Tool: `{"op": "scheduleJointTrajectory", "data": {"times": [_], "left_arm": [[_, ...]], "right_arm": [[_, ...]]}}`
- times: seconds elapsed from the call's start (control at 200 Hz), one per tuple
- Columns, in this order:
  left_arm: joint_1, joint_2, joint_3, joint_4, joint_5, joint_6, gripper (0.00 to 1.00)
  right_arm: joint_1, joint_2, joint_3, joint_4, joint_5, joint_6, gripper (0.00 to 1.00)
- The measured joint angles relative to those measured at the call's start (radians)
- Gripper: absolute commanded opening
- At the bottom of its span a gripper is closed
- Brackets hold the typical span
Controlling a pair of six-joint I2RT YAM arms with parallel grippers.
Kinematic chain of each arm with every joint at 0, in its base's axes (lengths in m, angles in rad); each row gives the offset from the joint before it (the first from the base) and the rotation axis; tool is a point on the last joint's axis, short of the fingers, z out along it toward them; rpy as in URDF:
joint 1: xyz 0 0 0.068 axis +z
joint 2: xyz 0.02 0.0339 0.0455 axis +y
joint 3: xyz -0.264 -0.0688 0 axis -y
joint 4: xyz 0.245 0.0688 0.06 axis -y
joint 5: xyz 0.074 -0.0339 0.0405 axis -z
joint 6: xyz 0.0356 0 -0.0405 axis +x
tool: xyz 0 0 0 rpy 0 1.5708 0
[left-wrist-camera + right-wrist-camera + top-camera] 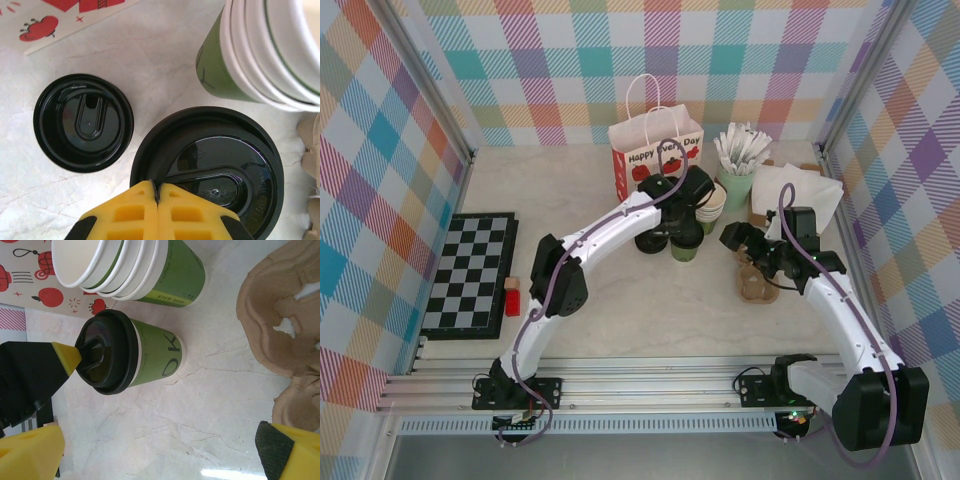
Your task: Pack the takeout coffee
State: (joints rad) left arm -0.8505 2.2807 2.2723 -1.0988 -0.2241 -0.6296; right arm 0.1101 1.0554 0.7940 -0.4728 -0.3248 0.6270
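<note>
Supporting surface: the table point(620, 320), pale and marbled, lies under both grippers.
Chessboard point(470, 272): flat on the table, well off to the left of the left gripper point(156, 189).
Paper bag point(655, 160): upright, white with red apples, just beyond the left gripper.
Cup carrier point(285, 315): brown moulded cardboard, ahead of the right gripper point(160, 452) on its right-hand side.
Right gripper: jaws spread as wide as they go, nothing between them; it hangs above bare table, near the coffee cup point(150, 357) but apart from it.
Left gripper: yellow tips pressed together with nothing held between them; the closed tips touch the top of the coffee cup's black lid at its drinking spout.
Stack of cups point(150, 270): green with cream rims, no lid, just past the coffee cup as seen from the right gripper.
Coffee cup: green, capped with a black lid, standing on the table directly under the left gripper's tips, between the bag and the right gripper.
Loose lid point(83, 122): black, flat on the table, just left of the left gripper's tips, close beside the coffee cup with a narrow gap.
</note>
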Motion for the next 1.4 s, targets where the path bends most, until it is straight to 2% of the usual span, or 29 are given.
{"op": "scheduleJointTrajectory", "data": {"times": [0.065,0.175,0.81,1.01,1.065,1.17,1.23,1.4], "left_arm": [[0.000,0.027,0.047,-0.013,-0.005,0.004,0.00],[0.000,0.053,0.088,-0.027,-0.010,0.010,0.06],[0.002,0.048,0.095,-0.051,-0.001,0.018,0.23],[0.003,-0.001,0.095,-0.052,-0.004,0.032,0.46],[0.009,-0.029,0.094,-0.052,-0.006,0.045,0.57],[0.018,-0.105,0.078,-0.047,-0.015,0.070,0.86],[0.028,-0.160,0.057,-0.039,-0.024,0.078,0.99],[0.096,-0.336,-0.048,0.029,-0.058,0.100,1.00]], "right_arm": [[-0.005,0.000,0.000,0.000,0.002,0.000,1.00],[-0.006,0.000,0.000,-0.003,0.003,0.000,1.00],[-0.018,-0.025,-0.001,-0.019,0.004,0.000,1.00],[-0.019,-0.032,-0.002,-0.028,0.053,0.030,1.00],[-0.019,-0.042,-0.003,-0.047,0.098,0.071,1.00],[-0.021,-0.048,-0.004,-0.117,0.196,0.184,1.00],[-0.024,-0.040,-0.004,-0.156,0.225,0.231,1.00],[-0.025,0.035,0.003,-0.242,0.251,0.433,1.00]]}}
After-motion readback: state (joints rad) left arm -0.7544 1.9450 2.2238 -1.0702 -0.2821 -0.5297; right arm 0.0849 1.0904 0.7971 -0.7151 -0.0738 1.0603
